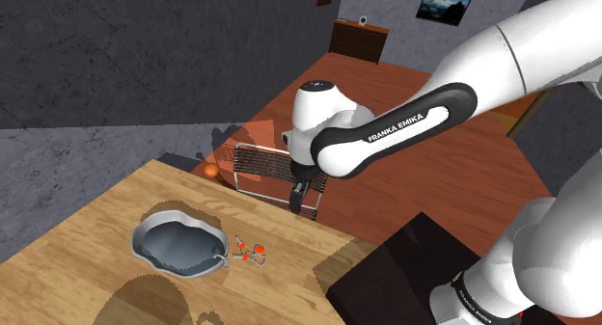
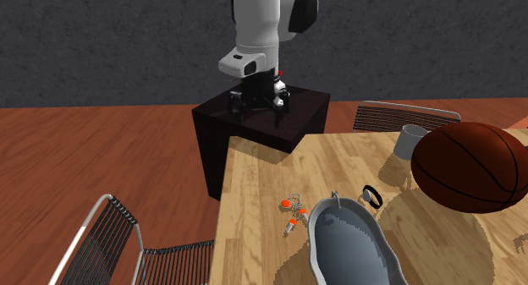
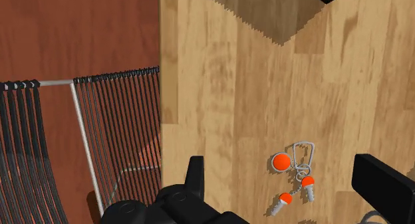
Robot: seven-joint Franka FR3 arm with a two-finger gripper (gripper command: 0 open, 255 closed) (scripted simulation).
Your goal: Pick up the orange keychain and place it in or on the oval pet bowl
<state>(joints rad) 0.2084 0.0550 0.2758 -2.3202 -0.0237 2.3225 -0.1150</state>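
Currently we see the claw point(image 3: 284, 168) open, its two black fingers point(image 3: 195, 177) standing well apart and holding nothing. In the wrist view the orange keychain point(image 3: 294, 173) lies flat on the wooden bench point(image 3: 233, 90) in line with the gap between the fingers, untouched. It has orange knobs and a silver clip.

Shoulder view: the claw point(image 1: 304, 194) hangs in the air above the bench point(image 1: 87, 236), well apart from the orange keychain point(image 1: 247, 253). The keychain sits just beside the rim of the grey oval bowl point(image 1: 147, 238), on that view's right side of it; we cannot tell if they touch.

Second exterior view: the claw point(image 2: 261, 108) is up over the black stand point(image 2: 254, 139). The keychain point(image 2: 292, 212) is to the left of the bowl point(image 2: 315, 241), near the bench point(image 2: 254, 186) edge. We also note a basketball point(image 2: 470, 167), a grey cup point(image 2: 410, 141), a small black ring point(image 2: 372, 194) by the bowl's rim, and a wire chair point(image 2: 110, 241) on the floor.
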